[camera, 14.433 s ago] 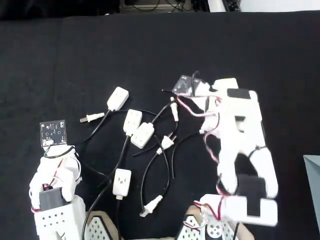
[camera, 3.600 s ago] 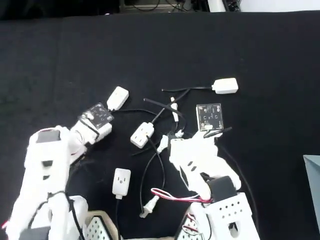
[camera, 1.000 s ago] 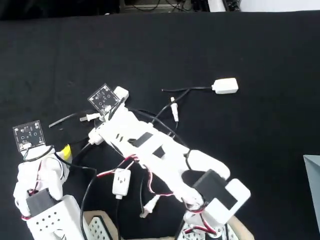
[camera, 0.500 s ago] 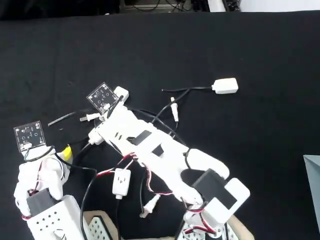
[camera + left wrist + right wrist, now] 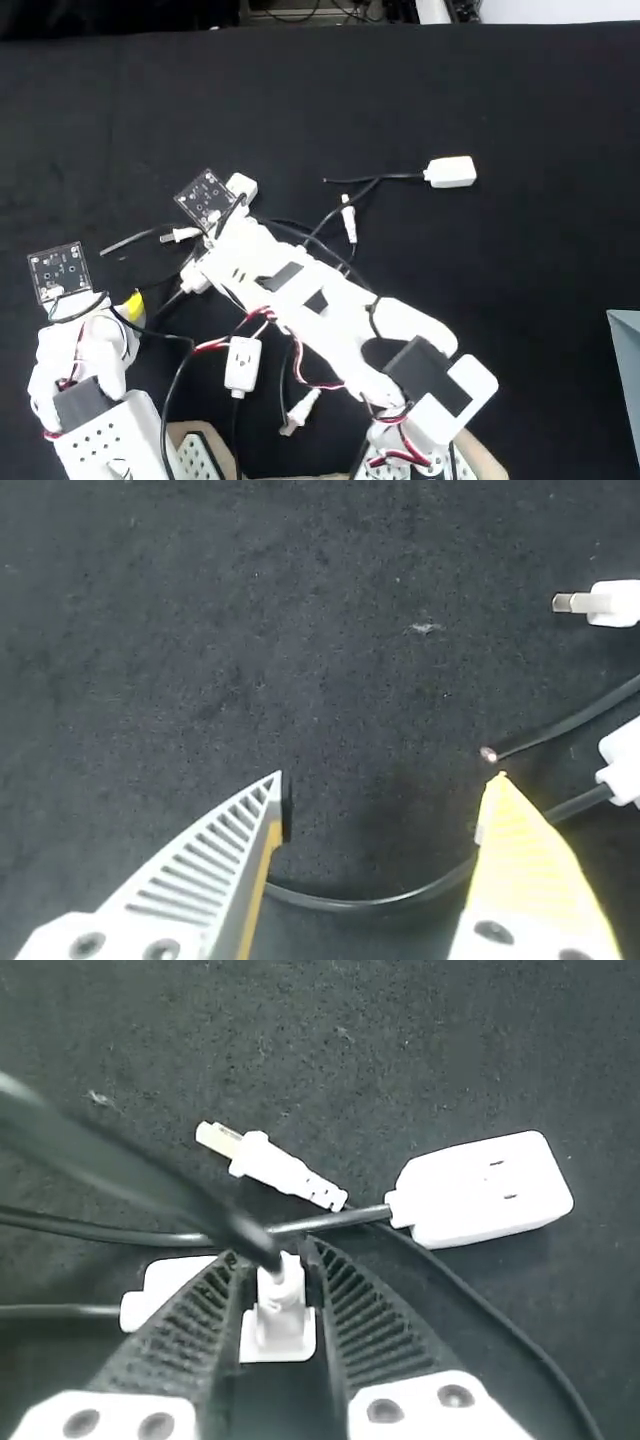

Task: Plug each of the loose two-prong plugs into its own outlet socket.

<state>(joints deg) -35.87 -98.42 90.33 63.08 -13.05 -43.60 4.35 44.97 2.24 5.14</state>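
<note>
My R jaws are pinched narrow on a white cord end point(image 5: 275, 1328). Plug or socket, can't tell. Its black cable point(image 5: 120, 1175) runs off btwn the fingers point(image 5: 190, 1330). My R arm point(image 5: 330, 310) lies stretched over the tangle on the black table point(image 5: 520, 90).

Count, all placed vs. that held cord end:

Sockets, 3 in the high view:
- socket A point(image 5: 240, 187): near, two slots facing up.
- socket B point(image 5: 243, 363): near, toward the arm bases.
- socket C point(image 5: 450, 171): well apart, off alone w/ its own lead.

Loose plugs, 3:
- plug A point(image 5: 180, 236): just beside, not touching, prongs bare. It sits beyond the held end, beside socket A.
- plug B point(image 5: 348, 218): farther off, on the other side of my R arm.
- plug C point(image 5: 300, 410): well apart, close to socket B.

1 more white piece point(image 5: 160, 1295) sits just beside the held end, against a finger. Can't tell what it is.

My L jaws stand wide, nothing in them, low over the table near the held end. A loop of black cord point(image 5: 380, 898) lies on the table across the gap. A bare cord tip point(image 5: 489, 752) sits close to the yellow finger point(image 5: 520, 850).
</note>
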